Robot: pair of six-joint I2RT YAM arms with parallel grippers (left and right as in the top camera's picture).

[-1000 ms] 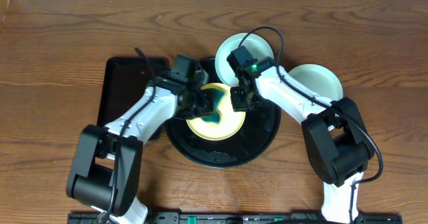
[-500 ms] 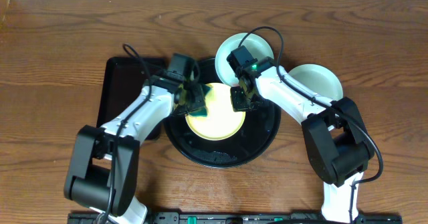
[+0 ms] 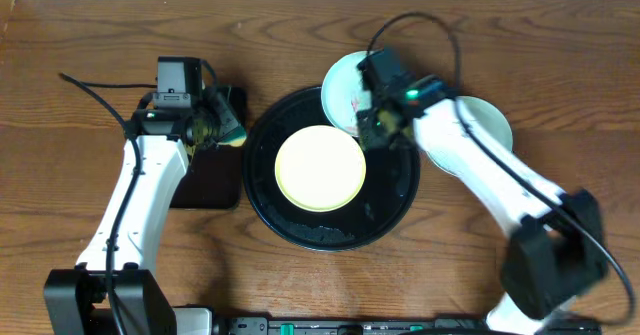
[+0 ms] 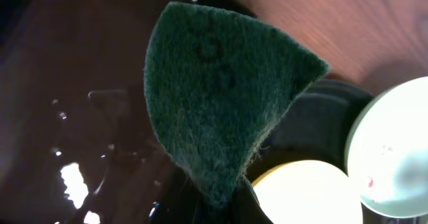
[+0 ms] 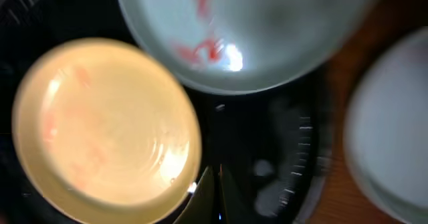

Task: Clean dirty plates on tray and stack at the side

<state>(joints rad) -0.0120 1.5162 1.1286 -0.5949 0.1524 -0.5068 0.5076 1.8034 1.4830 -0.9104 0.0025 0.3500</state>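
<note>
One pale yellow round plastic plate [image 3: 320,167] lies centred in the glossy black round tray [image 3: 300,233], wiping apparently done. Left gripper [image 3: 215,125] clenches a green scouring sponge [image 4: 214,110] at far left. Right gripper [image 5: 212,189], closed and empty, should lift the plate for stacking.

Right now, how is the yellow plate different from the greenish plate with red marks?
The yellow plate lies in the middle of the round black tray; the mint plate sits over the tray's far rim. The mint plate carries bright red smears; the yellow plate shows only faint pinkish traces. Both are round and face up.
</note>
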